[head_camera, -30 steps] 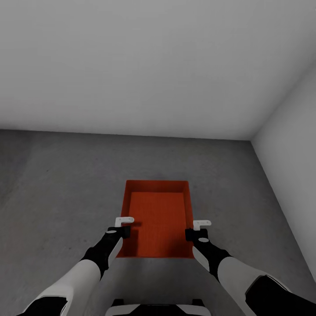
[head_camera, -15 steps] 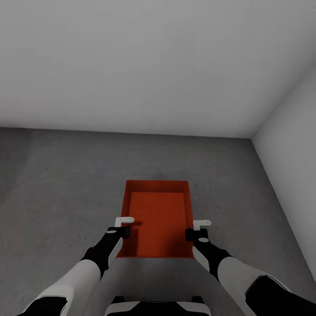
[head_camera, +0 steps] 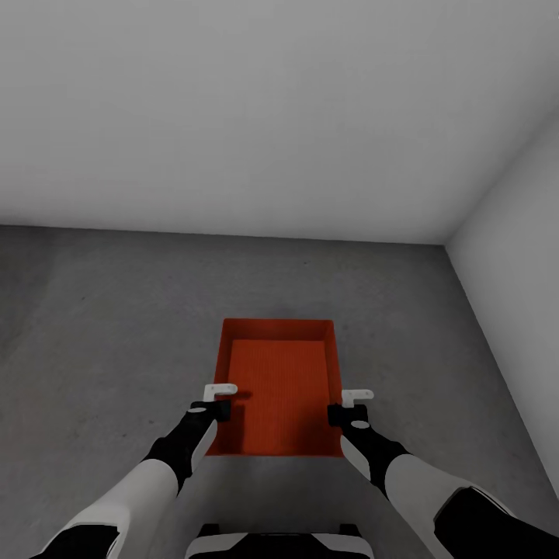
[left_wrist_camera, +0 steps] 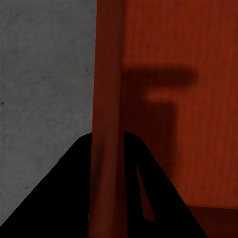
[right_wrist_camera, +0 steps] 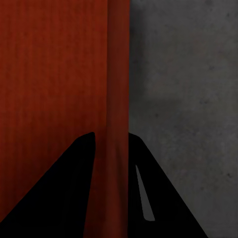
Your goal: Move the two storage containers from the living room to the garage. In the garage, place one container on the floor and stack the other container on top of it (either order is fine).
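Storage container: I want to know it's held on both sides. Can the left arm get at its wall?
Likely yes: the left gripper already straddles the storage container wall, with nothing between.

We find nothing moved between the earlier head views and now, container, grippers and arms at the same spots, only a sliver more of our base at the bottom edge than one second ago

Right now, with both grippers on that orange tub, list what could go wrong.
1. The left gripper and right gripper each pinch only a thin side wall of the storage container; uneven lifting or release could tilt or twist it.
2. The white wall stands close on the robot's right; swinging that way may hit it.
3. Whether the tub rests fully on the floor cannot be told; opening early might drop it.
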`<state>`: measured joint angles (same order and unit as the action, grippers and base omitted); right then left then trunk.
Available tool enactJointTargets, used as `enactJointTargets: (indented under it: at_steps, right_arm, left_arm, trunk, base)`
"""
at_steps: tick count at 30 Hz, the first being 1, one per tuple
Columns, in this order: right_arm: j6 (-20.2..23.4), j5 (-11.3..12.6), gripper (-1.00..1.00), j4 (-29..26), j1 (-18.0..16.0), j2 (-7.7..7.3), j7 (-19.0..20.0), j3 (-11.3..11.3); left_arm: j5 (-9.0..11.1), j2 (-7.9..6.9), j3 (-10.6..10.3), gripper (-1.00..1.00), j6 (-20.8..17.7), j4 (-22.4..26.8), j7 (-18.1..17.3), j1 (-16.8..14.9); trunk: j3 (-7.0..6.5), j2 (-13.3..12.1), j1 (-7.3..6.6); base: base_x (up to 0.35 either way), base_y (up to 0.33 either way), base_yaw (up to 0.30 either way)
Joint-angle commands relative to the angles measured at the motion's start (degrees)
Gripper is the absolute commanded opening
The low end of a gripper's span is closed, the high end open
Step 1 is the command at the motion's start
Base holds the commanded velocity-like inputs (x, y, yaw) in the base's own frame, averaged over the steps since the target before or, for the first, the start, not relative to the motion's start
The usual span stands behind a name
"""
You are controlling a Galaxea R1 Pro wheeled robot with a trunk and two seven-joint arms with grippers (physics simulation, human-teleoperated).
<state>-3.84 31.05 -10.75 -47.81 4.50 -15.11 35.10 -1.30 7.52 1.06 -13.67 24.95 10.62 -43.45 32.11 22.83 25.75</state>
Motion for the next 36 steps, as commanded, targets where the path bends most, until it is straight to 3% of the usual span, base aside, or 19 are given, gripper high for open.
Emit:
enactJointTargets:
  at_steps: [1,15,36]
  right_arm:
    - [-1.6,-0.3,-1.0,-0.1,-0.1,-0.02,0.0,-0.7]
    - [-1.6,-0.3,-1.0,-0.1,-0.1,-0.02,0.0,-0.7]
    - [-1.6,-0.4,-1.0,-0.1,-0.1,-0.03,0.0,-0.7]
  left_arm:
    - [-0.2,-2.42,-0.2,-1.0,-0.4,-0.3,0.4,0.0]
    - [-0.2,-2.42,-0.2,-1.0,-0.4,-0.3,0.4,0.0]
    - [-0.2,-2.42,-0.2,-1.0,-0.4,-0.3,0.4,0.0]
  trunk:
    - [0.07,0.1,0.03]
    - [0.14,0.1,0.03]
    - [1.95,0.1,0.03]
  base:
    - [0.0,0.0,0.0]
    - [0.0,0.0,0.0]
    - [0.0,0.0,0.0]
